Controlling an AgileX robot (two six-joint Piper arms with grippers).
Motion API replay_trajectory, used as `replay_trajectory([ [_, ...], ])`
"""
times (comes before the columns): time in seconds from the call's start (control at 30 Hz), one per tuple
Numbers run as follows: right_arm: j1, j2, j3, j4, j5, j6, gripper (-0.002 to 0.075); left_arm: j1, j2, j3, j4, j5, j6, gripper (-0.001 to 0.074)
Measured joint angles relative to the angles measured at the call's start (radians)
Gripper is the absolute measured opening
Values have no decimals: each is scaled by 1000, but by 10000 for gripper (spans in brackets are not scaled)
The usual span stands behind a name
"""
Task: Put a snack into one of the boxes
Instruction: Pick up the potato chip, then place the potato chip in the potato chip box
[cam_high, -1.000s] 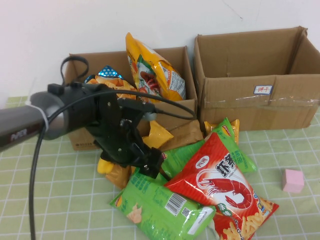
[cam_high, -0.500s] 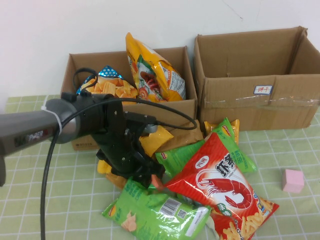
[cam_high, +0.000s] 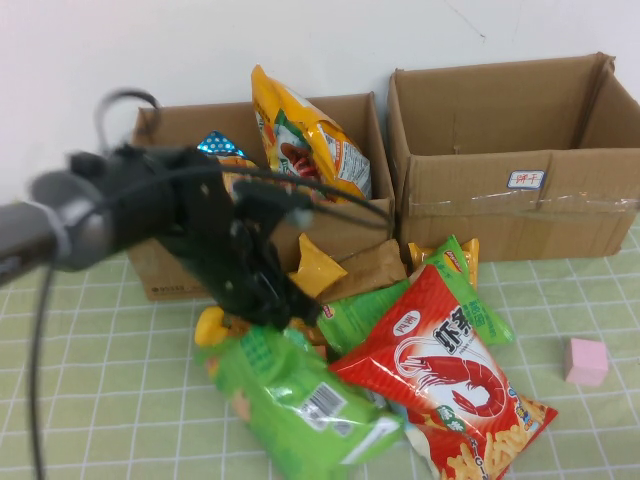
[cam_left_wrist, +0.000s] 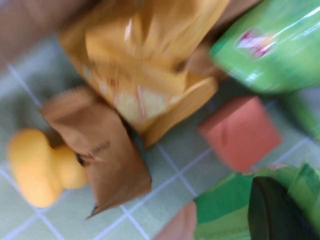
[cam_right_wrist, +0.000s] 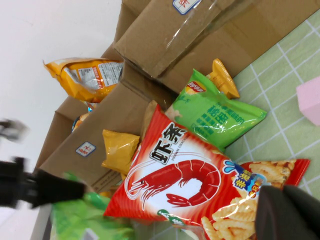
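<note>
My left gripper (cam_high: 272, 310) is shut on the top edge of a green snack bag (cam_high: 292, 398) and holds that end up off the table, so the bag hangs tilted. In the left wrist view a dark finger (cam_left_wrist: 274, 210) presses against the green bag (cam_left_wrist: 225, 220). The left cardboard box (cam_high: 160, 272) holds a yellow bag (cam_high: 310, 140) and other snacks. The right cardboard box (cam_high: 520, 200) looks empty. My right gripper (cam_right_wrist: 292, 215) is out of the high view; it sits shut over the corner of a red shrimp snack bag (cam_right_wrist: 175, 185).
The red shrimp bag (cam_high: 440, 365), another green bag (cam_high: 468, 300), a yellow-orange bag (cam_left_wrist: 145, 75) and a brown packet (cam_left_wrist: 100, 150) lie piled before the boxes. A yellow duck toy (cam_left_wrist: 35, 165) and a red block (cam_left_wrist: 240, 132) lie under my left arm. A pink cube (cam_high: 585, 360) sits at the right.
My left gripper has risen and moved back-left with the green bag in it. The bag's upper end has lifted and the bag has swung to a steeper tilt.
</note>
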Motion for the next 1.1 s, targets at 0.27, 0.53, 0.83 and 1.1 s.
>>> replay_trajectory([
  [0.27, 0, 0, 0, 0, 1, -2, -2, 0, -206, 0, 20, -41, 53, 1],
  [0.53, 0, 0, 0, 0, 2, -4, -2, 0, -332, 0, 46, -98, 74, 1],
  [0.83, 0, 0, 0, 0, 2, -4, -2, 0, -355, -166, 192, -122, 66, 0],
  [1.1, 0, 0, 0, 0, 2, -4, -2, 46, -326, -306, 373, -288, 17, 0],
])
